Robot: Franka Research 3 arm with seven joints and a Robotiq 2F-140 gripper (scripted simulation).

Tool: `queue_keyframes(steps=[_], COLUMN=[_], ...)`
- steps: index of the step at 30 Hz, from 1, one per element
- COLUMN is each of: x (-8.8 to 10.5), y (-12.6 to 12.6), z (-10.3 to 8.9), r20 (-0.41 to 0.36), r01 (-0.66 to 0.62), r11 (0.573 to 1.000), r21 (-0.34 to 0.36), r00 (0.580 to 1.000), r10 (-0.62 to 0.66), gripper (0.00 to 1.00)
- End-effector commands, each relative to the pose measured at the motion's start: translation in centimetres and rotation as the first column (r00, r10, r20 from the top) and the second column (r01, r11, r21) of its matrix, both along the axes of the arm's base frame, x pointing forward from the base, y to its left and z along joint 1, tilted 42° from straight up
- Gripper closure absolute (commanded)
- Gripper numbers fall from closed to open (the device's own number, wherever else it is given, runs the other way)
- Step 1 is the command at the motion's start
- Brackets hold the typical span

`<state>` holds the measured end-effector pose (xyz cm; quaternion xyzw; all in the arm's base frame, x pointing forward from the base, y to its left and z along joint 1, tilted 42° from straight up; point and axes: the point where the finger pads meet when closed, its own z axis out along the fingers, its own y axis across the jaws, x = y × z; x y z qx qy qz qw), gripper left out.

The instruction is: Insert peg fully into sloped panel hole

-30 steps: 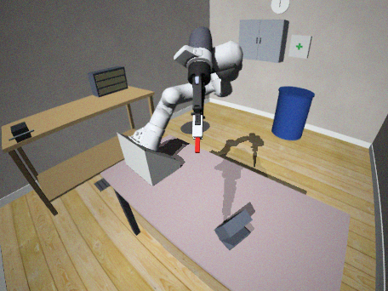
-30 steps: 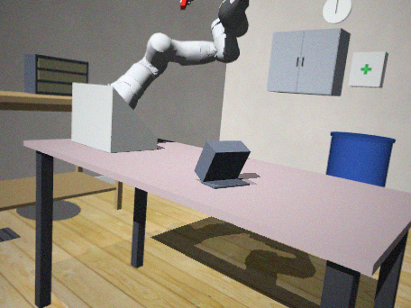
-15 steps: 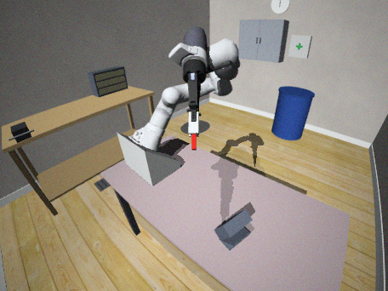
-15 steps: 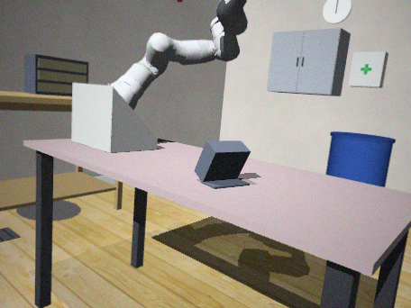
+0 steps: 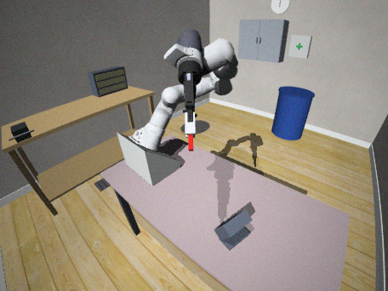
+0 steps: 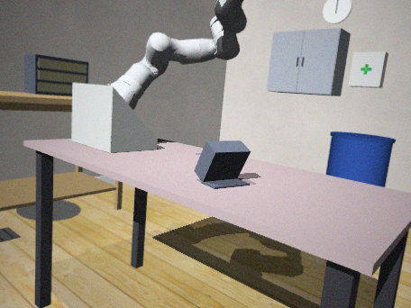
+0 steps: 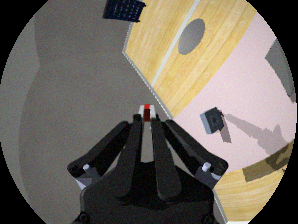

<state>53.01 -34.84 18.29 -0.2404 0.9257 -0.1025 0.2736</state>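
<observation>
The gripper [image 5: 190,128] is clamped on the red peg [image 5: 191,141], which hangs below the fingers high above the table [image 5: 298,221]. The peg looks light and rigid, best held by its upper end. The sloped panel [image 5: 234,227] sits toward five o'clock, well apart, with open room around it.

Red peg [image 5: 191,142], pale pink table [image 5: 293,213], slate-grey panel [image 5: 233,227], blue bin [image 5: 293,112], white arm [image 5: 170,102].
</observation>
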Motion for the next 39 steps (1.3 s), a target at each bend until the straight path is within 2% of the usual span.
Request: queue_keyframes(steps=[1, 15, 39], x=[0.0, 0.0, 0.4], y=[-0.4, -0.9, -0.2], z=[-0.2, -1.4, -4.6], r20=[0.014, 0.047, 0.102], r01=[-0.041, -0.067, -0.121], r11=[0.998, 0.995, 0.986], r21=[-0.039, -0.07, -0.116], r00=[0.999, 0.996, 0.986], r10=[0.042, 0.07, 0.133], gripper=[1.0, 1.0, 1.0])
